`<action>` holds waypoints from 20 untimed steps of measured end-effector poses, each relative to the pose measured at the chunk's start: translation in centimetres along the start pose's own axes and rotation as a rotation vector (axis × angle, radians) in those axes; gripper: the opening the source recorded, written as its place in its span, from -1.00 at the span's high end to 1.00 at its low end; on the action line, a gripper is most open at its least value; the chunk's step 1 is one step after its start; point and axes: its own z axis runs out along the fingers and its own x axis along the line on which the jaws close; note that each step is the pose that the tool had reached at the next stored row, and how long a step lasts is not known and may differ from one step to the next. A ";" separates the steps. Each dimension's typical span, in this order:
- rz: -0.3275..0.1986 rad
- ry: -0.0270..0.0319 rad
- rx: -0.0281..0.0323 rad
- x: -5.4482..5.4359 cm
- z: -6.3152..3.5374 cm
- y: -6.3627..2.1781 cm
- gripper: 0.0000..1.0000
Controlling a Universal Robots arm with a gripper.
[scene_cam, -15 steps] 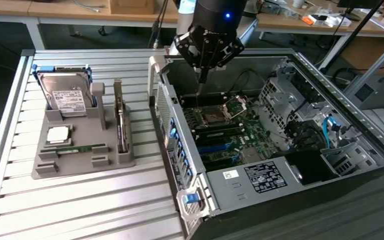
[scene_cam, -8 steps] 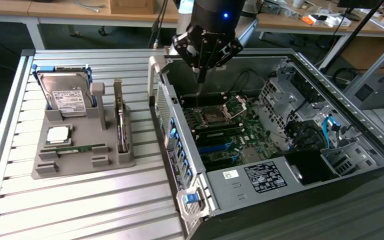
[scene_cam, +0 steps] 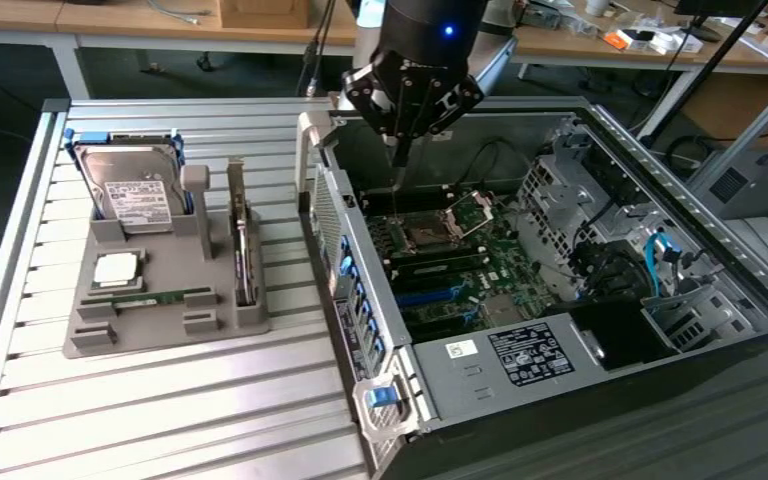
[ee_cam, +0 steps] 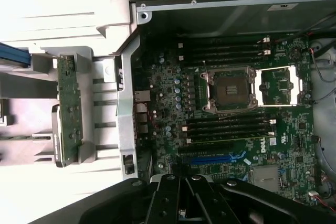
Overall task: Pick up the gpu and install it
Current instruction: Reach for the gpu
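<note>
The gpu (scene_cam: pixel 241 243) is a thin green card standing on edge in a slot of the grey holder (scene_cam: pixel 157 325), on the exterior view's left. In the wrist view the gpu (ee_cam: pixel 69 109) appears edge-on beside the case wall. My gripper (scene_cam: pixel 399 158) hangs over the back of the open computer case (scene_cam: pixel 518 360), above the motherboard (scene_cam: pixel 454 250), well apart from the gpu. Its fingers (ee_cam: pixel 167 199) are pressed together and shut with nothing between them. A blue card slot (ee_cam: pixel 210 159) lies on the motherboard (ee_cam: pixel 231 108) close to the fingertips.
The holder also carries a silver hard drive (scene_cam: pixel 137 195), a square chip (scene_cam: pixel 117 268) and a narrow RAM stick (scene_cam: pixel 157 298). The case's metal side wall (scene_cam: pixel 337 230) stands between holder and motherboard. Drive cages and cables (scene_cam: pixel 624 260) fill the case's far side. Ribbed metal table (scene_cam: pixel 171 420).
</note>
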 end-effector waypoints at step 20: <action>0.000 0.0000 0.0000 0.4 -0.01 -0.03 0.79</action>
